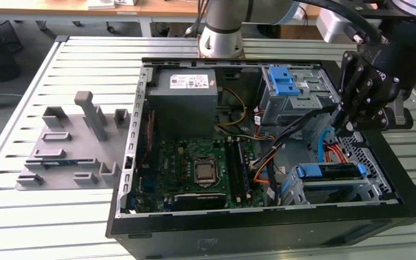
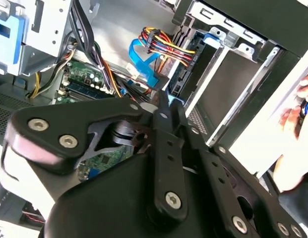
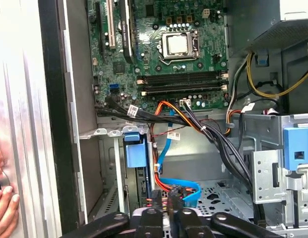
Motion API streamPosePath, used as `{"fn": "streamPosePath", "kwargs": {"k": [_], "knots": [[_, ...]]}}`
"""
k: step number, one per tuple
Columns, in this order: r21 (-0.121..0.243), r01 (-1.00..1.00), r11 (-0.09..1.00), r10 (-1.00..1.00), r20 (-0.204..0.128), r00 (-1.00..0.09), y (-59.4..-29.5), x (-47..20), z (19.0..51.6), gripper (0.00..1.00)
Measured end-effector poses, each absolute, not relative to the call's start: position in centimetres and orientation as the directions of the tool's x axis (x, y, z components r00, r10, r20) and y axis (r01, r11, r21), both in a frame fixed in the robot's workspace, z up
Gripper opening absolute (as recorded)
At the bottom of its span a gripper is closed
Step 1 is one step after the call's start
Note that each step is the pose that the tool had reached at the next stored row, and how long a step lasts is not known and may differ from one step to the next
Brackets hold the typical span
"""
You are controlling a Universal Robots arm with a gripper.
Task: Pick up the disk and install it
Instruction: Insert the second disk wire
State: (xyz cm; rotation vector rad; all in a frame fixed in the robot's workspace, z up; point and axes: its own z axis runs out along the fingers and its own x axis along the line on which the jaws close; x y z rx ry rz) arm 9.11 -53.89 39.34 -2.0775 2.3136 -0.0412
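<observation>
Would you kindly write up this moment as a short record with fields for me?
setting: open computer case on a slatted table
target: the disk, blue-framed, sitting in the drive cage at the exterior view's right
end effector: the end effector, shut and holding nothing, over the case's drive end, apart from the disk
bystander: a hand over the table, clear of the case
other: grey fixture tray at the exterior view's left
</observation>
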Motion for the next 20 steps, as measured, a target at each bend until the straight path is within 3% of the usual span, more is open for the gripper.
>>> {"fn": "streamPosePath", "kwargs": {"k": [1, 2, 14, 20], "knots": [[-0.041, -0.993, 0.107, -0.994, -0.006, -0.107, -53.8, 9.1, 39.3, 0.19], [-0.041, -0.993, 0.108, -0.994, -0.006, -0.107, -53.5, 9.1, 39.3, 0.25], [-0.041, -0.993, 0.107, -0.994, -0.003, -0.107, -52.3, 9.2, 38.5, 0.25], [-0.045, -0.993, 0.106, -0.994, 0.028, -0.107, -52.1, 9.2, 37.9, 0.25]]}}
